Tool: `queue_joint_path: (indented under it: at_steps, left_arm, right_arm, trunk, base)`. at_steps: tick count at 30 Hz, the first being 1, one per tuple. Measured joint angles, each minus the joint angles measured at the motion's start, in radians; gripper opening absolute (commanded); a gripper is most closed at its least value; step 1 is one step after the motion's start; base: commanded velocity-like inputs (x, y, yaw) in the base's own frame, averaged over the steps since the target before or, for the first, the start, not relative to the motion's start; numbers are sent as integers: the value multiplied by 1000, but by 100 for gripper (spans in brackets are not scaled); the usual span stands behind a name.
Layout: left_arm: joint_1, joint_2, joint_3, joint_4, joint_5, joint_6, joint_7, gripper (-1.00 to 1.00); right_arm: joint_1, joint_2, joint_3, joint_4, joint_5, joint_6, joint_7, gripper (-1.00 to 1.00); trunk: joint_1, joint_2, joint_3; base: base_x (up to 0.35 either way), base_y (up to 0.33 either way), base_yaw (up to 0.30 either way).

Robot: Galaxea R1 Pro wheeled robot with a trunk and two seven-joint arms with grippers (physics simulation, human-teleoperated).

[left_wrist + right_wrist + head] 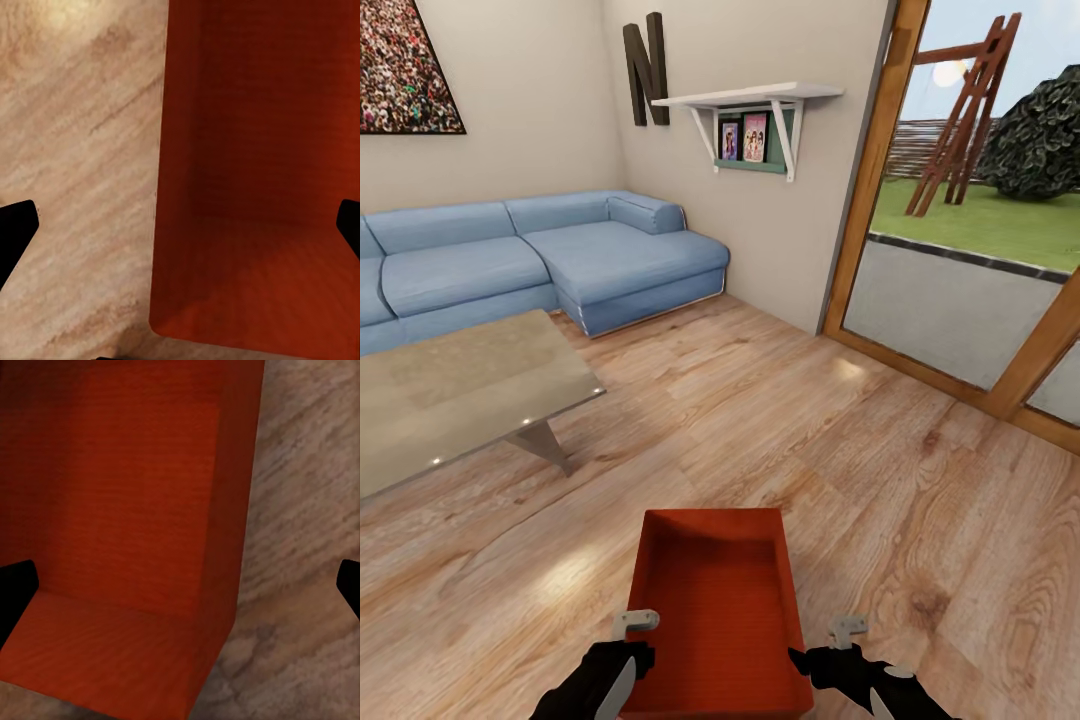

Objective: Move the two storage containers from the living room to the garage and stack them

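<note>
Flanking one storage container [715,610], two pincers

Two black, angular grippers are seen: the left gripper [622,655] and right gripper [860,665], each fitted with black fingers [635,621].

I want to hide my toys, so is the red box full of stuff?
No, the storage container is open-topped with only its bare orange-red bottom showing inside.
</note>
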Motion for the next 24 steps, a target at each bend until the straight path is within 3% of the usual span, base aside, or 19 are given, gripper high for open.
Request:
queue_joint_path:
  at_steps: [9,16,24]
  left_arm:
    - [0,8,0,0,-2,-1,0,100]
    - [0,6,0,0,-1,-1,0,100]
    - [0,5,0,0,0,0,0,100]
  right_arm:
    - [0,0,0,0,0,0,0,100]
    - [0,0,0,0,0,0,0,100]
    - [0,0,0,0,0,-1,0,100]
  trunk:
    - [0,0,0]
    - [27,-49,-22]
    - [27,-49,-22]
  base:
    - [0,0,0]
    - [0,0,0]
    - [0,0,0]
